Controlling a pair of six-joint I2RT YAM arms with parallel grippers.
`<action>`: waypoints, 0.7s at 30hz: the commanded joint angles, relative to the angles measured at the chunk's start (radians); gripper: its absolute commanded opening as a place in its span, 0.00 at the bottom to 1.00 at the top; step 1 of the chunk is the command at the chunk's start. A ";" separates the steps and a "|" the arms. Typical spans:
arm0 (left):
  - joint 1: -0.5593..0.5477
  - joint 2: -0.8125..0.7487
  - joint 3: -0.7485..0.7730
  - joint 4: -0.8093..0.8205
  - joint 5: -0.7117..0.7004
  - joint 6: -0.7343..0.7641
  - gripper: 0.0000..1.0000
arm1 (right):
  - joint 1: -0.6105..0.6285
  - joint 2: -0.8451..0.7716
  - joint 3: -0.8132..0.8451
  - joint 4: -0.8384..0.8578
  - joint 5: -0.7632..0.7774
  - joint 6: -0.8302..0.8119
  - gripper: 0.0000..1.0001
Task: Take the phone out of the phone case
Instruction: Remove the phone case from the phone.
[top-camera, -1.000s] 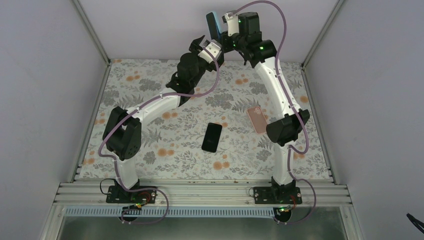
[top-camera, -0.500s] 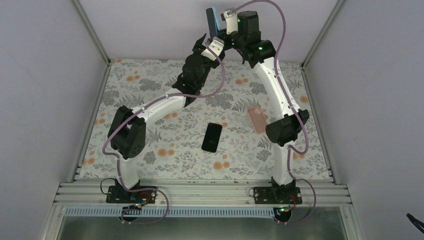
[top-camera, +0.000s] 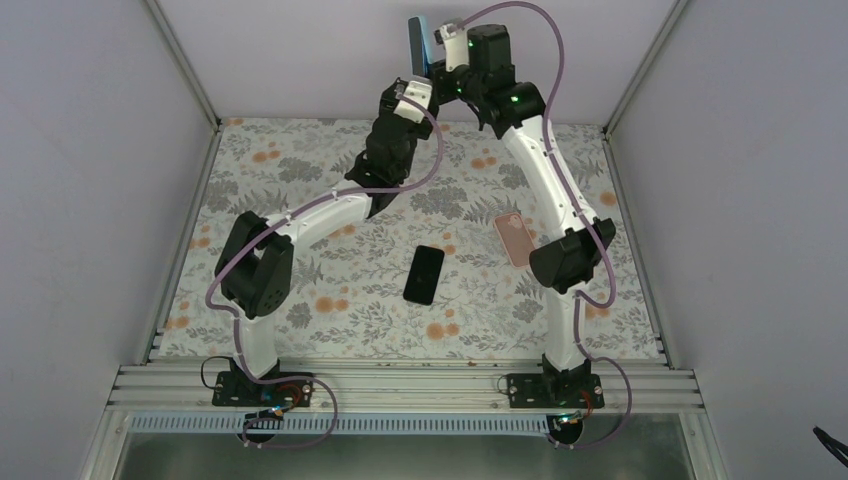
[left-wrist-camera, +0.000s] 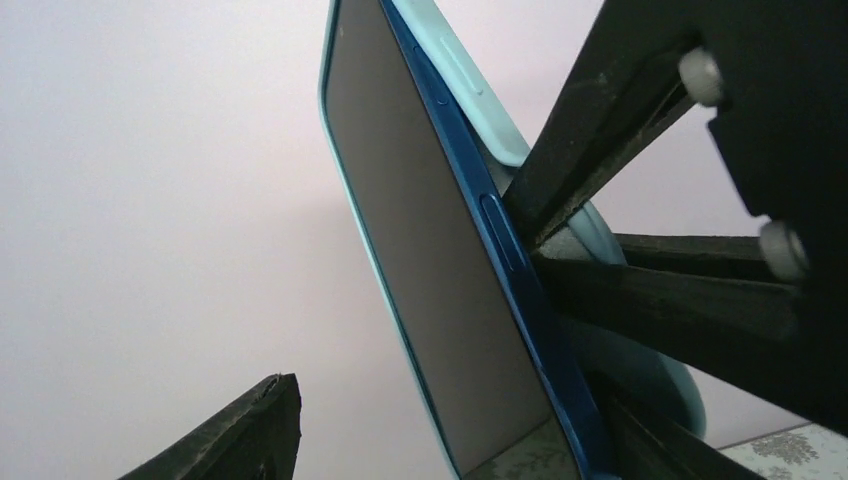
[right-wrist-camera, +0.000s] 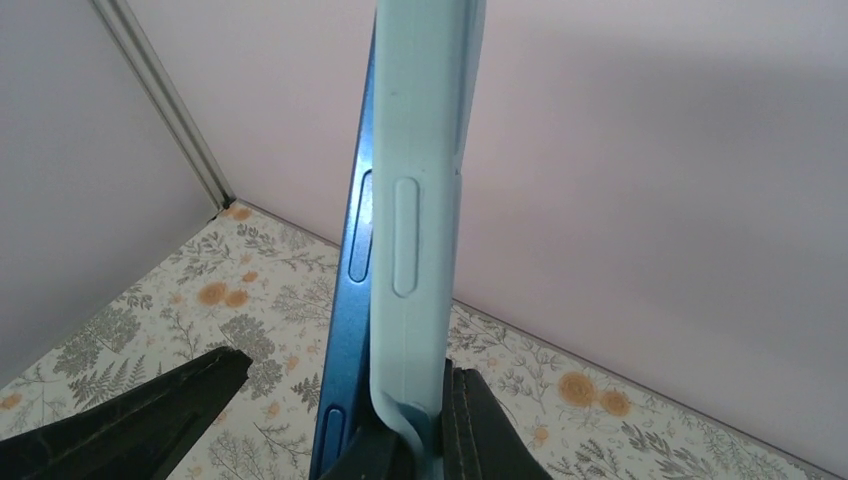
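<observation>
**Cased phone held aloft between two claws**

The left claw (top-camera: 403, 88) is raised over the far edge of the table (top-camera: 300, 190), and its jaws are seen standing partly open. In the left wrist view one of its fingers (left-wrist-camera: 245, 435) is seen apart from the glass. The lower end of the phone (left-wrist-camera: 430, 270) is found between the jaws; whether the other finger touches it cannot be told. The phone, blue-framed and dark-screened, is held nearly upright in the air in front of the back wall, well above the table. It is seated in a light-blue case (right-wrist-camera: 420, 180), whose side wall is seen parted from the blue frame along one long edge. The right claw (right-wrist-camera: 425, 445) is closed tightly on that case, the case wall being pinched between its fingers. On the table below, a black phone (top-camera: 424, 274) is laid flat near the middle. A pink case (top-camera: 513, 238) is laid to its right, just beside the right arm.
</observation>
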 joint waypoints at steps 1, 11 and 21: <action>0.076 -0.009 0.025 -0.120 -0.128 -0.124 0.66 | -0.011 -0.107 0.005 0.007 -0.040 0.011 0.03; 0.100 0.078 0.213 -0.348 0.036 -0.275 0.59 | -0.011 -0.130 -0.007 0.005 -0.121 0.034 0.03; 0.119 0.139 0.344 -0.435 0.135 -0.287 0.30 | -0.012 -0.131 -0.013 0.004 -0.163 0.038 0.03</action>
